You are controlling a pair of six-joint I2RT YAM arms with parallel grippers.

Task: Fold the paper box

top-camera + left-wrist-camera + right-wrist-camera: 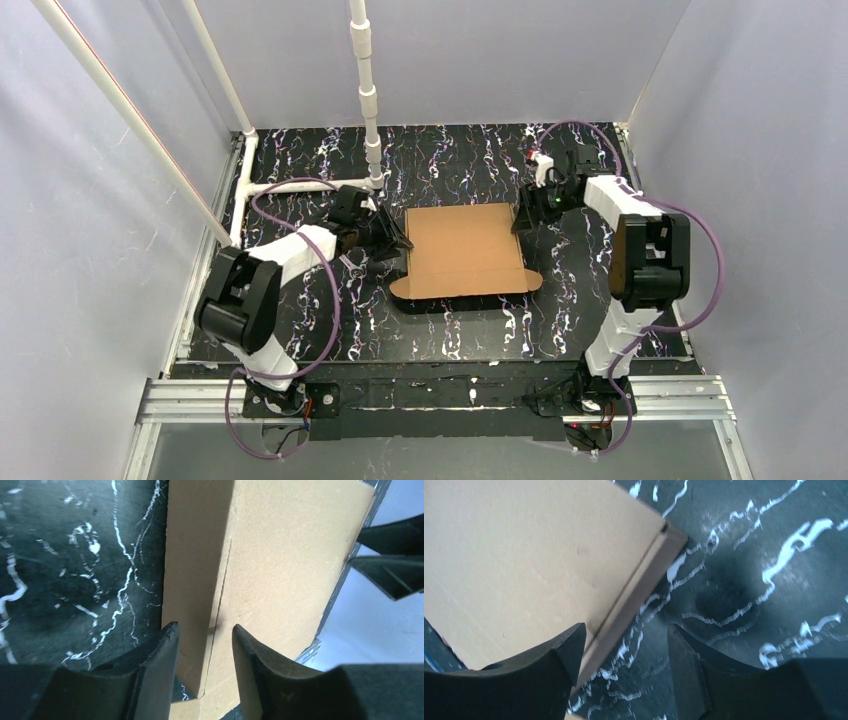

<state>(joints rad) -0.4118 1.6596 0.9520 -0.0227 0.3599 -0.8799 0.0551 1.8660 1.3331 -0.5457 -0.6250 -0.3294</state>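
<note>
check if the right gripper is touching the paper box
Cannot tell. In the right wrist view the right gripper straddles the edge of the paper box with open jaws; one side overlaps the cardboard, but neither contact nor a gap shows plainly.

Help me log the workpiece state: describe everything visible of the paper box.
The paper box is plain brown corrugated cardboard, a low, flat-lying rectangle mid-table. Rounded tabs stick out at both near corners, and a creased narrow strip runs along its right side. The left gripper straddles a crease at its left edge and the right gripper straddles its right edge. Both are open, and contact is unclear.
</note>
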